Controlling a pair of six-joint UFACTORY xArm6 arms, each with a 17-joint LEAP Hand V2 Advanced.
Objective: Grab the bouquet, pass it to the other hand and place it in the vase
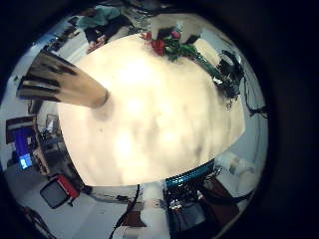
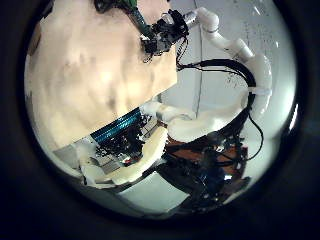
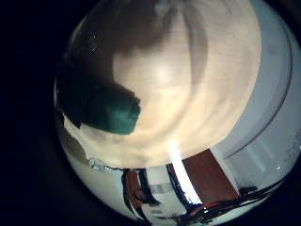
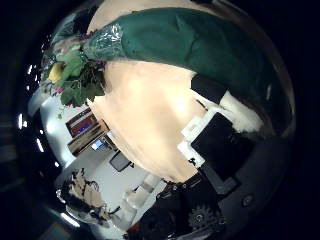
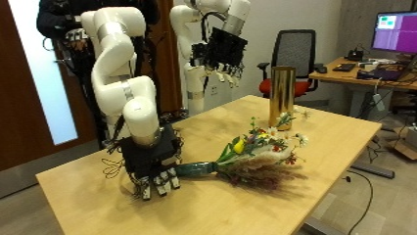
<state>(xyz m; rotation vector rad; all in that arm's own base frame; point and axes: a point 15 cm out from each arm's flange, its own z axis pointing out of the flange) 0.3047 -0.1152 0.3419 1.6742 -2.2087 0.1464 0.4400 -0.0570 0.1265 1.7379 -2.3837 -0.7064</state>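
One bouquet (image 5: 254, 157), one vase (image 5: 280, 97), table (image 5: 91, 181)

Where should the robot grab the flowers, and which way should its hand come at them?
Best to grab the bouquet by its green wrapped stem end, coming down from above. It lies flat on the table, and that end is slim, firm, and points at the right hand, which is right over it. The flower heads are wide and would probably crush.
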